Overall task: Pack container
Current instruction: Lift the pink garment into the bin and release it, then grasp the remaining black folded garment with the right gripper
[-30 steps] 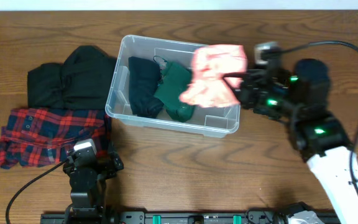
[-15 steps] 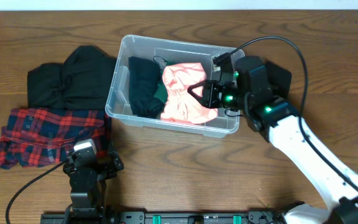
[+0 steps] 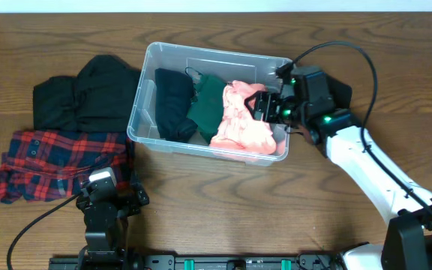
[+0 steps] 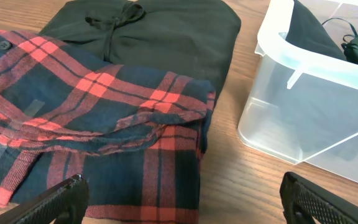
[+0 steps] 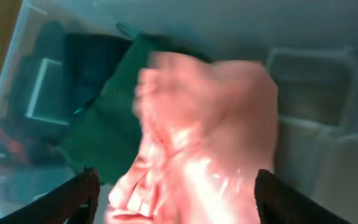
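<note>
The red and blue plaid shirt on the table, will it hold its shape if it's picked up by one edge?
Probably floppy: the red and blue plaid shirt lies in soft folds, so a lifted edge would likely drape. It looks thin, so likely light. It seems to overlap the dark drawstring garment, which might drag along.

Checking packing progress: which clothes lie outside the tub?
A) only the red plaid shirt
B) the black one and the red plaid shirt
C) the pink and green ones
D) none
B: the black garment and the red plaid shirt lie on the table left of the tub; the pink garment and green garment are inside it.
</note>
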Motion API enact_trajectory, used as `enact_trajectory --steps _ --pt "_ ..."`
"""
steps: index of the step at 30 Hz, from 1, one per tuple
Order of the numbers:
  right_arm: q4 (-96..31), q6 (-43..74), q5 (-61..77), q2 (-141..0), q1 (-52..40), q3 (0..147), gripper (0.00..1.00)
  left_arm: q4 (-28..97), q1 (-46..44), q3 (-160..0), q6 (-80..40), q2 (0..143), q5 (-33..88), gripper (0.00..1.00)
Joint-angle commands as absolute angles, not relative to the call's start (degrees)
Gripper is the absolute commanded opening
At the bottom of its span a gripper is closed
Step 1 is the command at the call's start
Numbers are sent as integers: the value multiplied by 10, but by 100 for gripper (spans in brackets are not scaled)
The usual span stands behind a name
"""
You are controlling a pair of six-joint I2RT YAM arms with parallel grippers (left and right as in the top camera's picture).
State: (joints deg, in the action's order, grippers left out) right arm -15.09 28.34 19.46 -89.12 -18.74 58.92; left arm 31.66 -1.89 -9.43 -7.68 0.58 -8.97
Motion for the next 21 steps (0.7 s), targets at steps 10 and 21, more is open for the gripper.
enact_trajectory --steps 10,21 --pt "-266 248 191 -777 -11 609 85 316 -18 -85 -76 2 -90 98" --pt "-366 196 191 -895 205 594 98 316 -18 -85 -76 2 -90 98"
